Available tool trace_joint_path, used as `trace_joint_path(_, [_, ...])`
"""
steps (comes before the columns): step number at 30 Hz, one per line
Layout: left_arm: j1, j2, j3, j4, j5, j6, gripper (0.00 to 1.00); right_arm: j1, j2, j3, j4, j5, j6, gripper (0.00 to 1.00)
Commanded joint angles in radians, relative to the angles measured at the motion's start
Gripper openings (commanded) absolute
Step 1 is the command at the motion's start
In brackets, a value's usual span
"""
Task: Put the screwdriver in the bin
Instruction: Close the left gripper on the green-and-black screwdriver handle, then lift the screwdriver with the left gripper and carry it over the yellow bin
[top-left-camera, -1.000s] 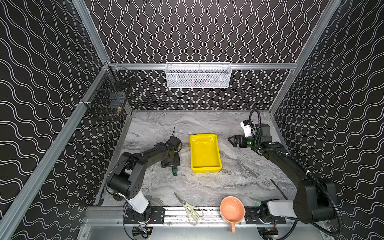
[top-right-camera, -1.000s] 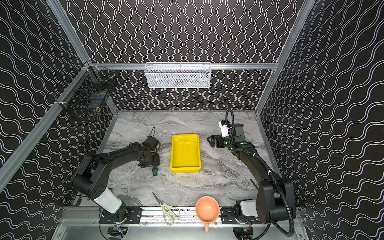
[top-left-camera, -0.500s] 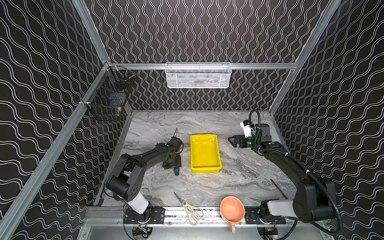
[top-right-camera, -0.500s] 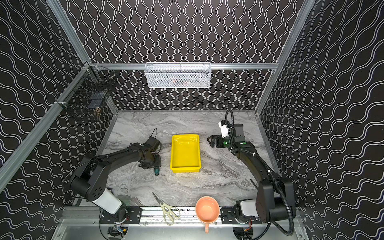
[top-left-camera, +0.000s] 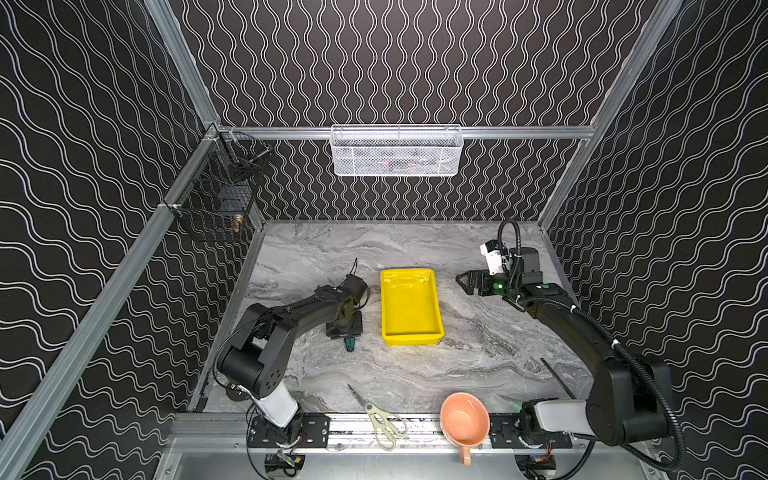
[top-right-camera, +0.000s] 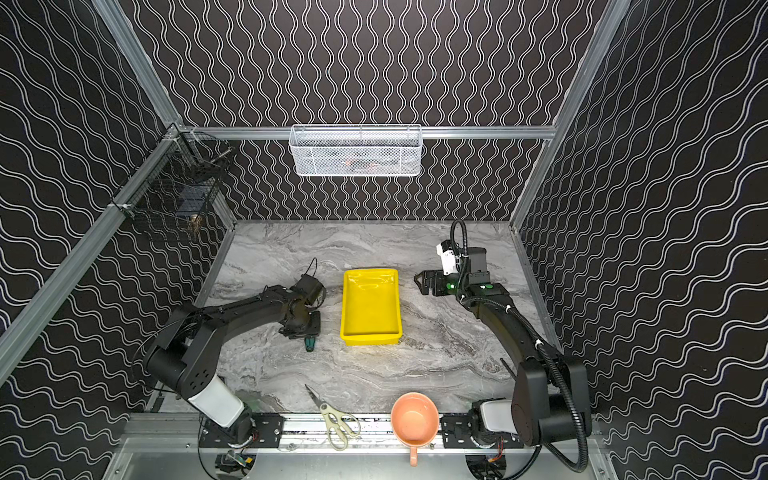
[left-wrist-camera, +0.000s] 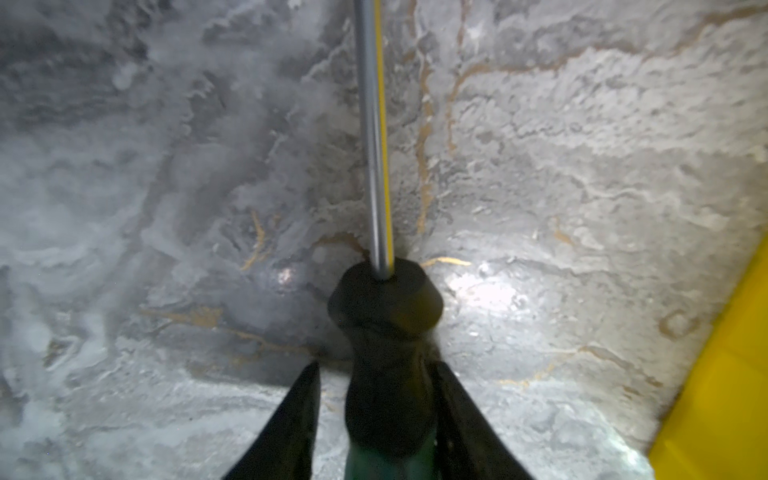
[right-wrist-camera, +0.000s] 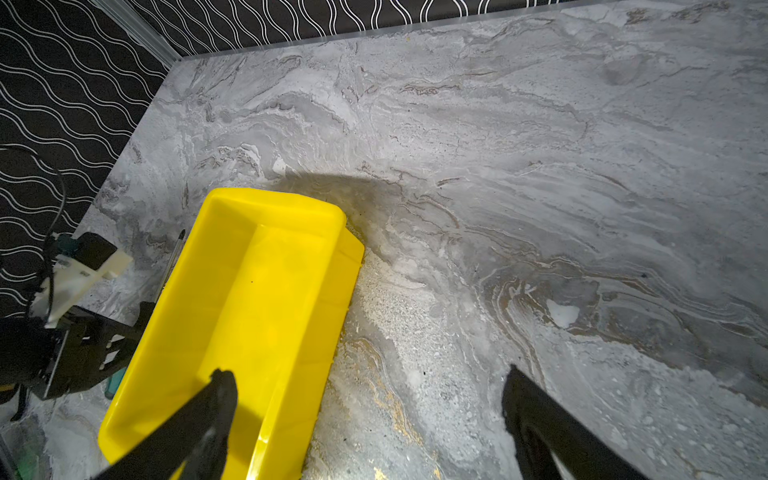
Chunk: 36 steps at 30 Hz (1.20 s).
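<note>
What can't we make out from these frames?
- Both top views: screwdriver mostly hidden under left gripper; only the handle end shows.
- Left wrist view: shaft tip cut off by frame edge; finger contact with handle unclear.
- Contents of white mesh basket: too small, behind mesh.

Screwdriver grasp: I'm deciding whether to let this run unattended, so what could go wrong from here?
The left pincer straddles the screwdriver handle with a gap on one side; an uneven squeeze might roll it away. The long shaft juts far past the grip, so it may tilt when lifted and catch the bin rim close beside it.
</note>
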Motion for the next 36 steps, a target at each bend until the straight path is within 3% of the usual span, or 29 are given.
trace_joint_path(1, [0.0, 0.03, -0.018, 0.071, 0.052, 0.015, 0.4, 0.001, -0.008, -0.003, 0.004, -0.01, -0.011, 1.0])
trace_joint_path(11, [0.0, 0.003, -0.031, 0.089, 0.043, 0.008, 0.18, 0.002, -0.001, 0.001, 0.006, -0.015, -0.011, 1.0])
trace_joint_path(15, [0.0, -0.007, -0.022, 0.077, 0.035, 0.011, 0.0, 0.004, 0.0, 0.002, 0.006, -0.015, -0.012, 1.0])
trace_joint_path(36, [0.0, -0.121, 0.039, -0.02, -0.006, 0.013, 0.0, 0.007, -0.01, 0.002, 0.001, -0.01, -0.014, 1.0])
